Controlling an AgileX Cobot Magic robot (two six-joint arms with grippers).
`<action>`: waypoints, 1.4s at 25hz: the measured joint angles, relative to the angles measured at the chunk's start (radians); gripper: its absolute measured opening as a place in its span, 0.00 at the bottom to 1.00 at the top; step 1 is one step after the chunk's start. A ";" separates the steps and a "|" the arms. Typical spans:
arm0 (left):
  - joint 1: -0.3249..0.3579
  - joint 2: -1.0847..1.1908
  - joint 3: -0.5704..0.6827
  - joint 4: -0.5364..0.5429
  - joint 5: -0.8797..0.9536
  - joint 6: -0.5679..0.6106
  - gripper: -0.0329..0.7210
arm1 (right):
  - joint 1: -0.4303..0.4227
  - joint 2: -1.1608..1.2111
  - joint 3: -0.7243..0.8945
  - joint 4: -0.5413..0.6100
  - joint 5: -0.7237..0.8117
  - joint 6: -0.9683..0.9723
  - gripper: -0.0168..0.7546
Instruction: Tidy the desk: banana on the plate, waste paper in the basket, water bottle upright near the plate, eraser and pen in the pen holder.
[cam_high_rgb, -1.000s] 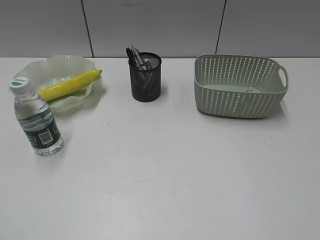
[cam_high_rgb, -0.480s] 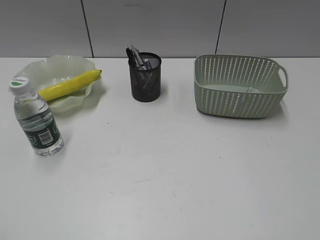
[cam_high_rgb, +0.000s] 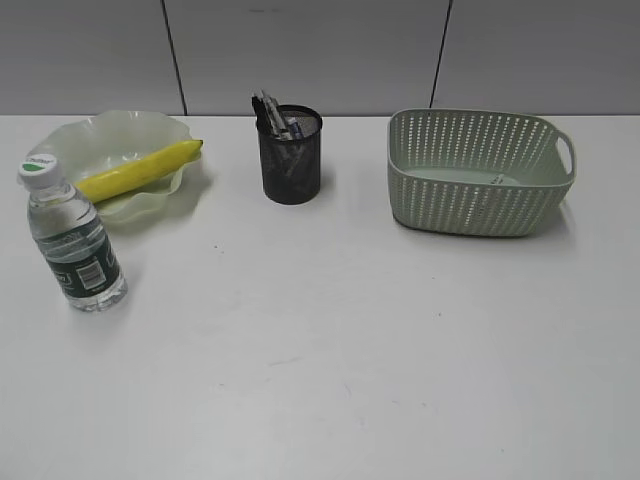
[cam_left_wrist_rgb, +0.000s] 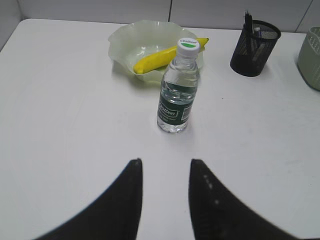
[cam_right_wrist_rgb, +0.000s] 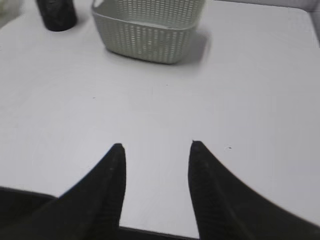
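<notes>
Standing water bottle (cam_left_wrist_rgb: 178, 89) ahead of open, empty left pincer (cam_left_wrist_rgb: 165, 162).

Desk (cam_high_rgb: 330, 380): plate (cam_high_rgb: 85, 140) far left at back w/ banana (cam_high_rgb: 140, 170) lying in it. Water bottle (cam_high_rgb: 75, 245) upright just in front of plate. Pen holder (cam_high_rgb: 291, 160) mid-back, pens inside. Basket (cam_high_rgb: 478, 172) back right, well apart from my holder.
</notes>
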 joint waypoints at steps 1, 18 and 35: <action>0.000 0.000 0.000 0.000 0.000 0.000 0.36 | -0.049 0.000 0.000 0.000 0.000 0.000 0.46; 0.001 0.000 0.000 -0.001 0.000 0.039 0.36 | -0.233 0.000 0.000 0.000 0.000 0.000 0.46; 0.174 0.000 0.000 -0.039 0.000 0.205 0.36 | -0.233 0.000 0.000 0.000 0.000 0.000 0.46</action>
